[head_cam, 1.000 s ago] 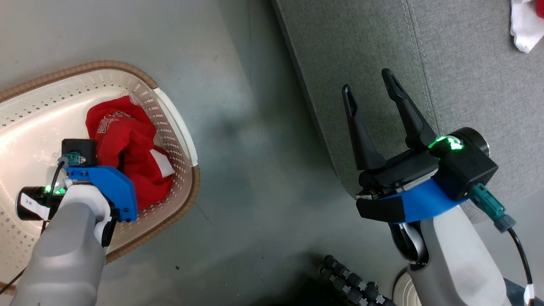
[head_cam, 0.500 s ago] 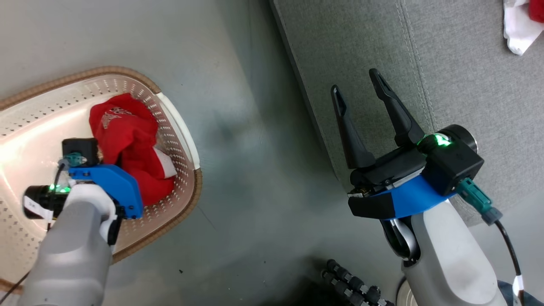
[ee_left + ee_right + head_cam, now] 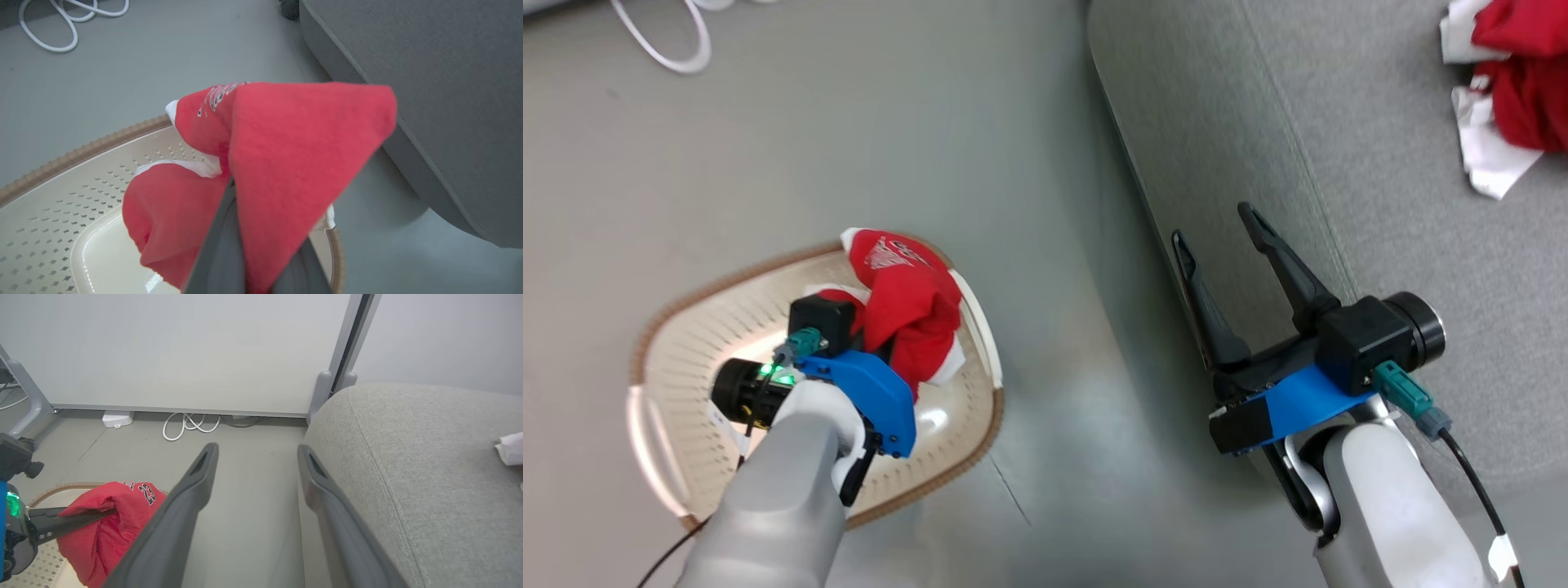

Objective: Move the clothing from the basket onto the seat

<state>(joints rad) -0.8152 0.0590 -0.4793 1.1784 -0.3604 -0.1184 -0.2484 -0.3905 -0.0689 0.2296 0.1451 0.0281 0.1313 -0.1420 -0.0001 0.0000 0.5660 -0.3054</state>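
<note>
1. Left wrist view: the left gripper [image 3: 245,228] is clamped shut on a red garment [image 3: 294,155], which is held up over the basket [image 3: 81,151] on the left.
2. The right gripper [image 3: 1213,222] hangs wide open and empty at the left edge of the seat [image 3: 1339,122].
3. At the far right, a second red garment [image 3: 1519,90] lies on the seat.

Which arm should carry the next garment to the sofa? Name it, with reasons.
Left. The left gripper is shut on the bright red fabric garment above the oval cream perforated plastic basket. The right gripper hangs open and empty near the large grey upholstered sofa.
</note>
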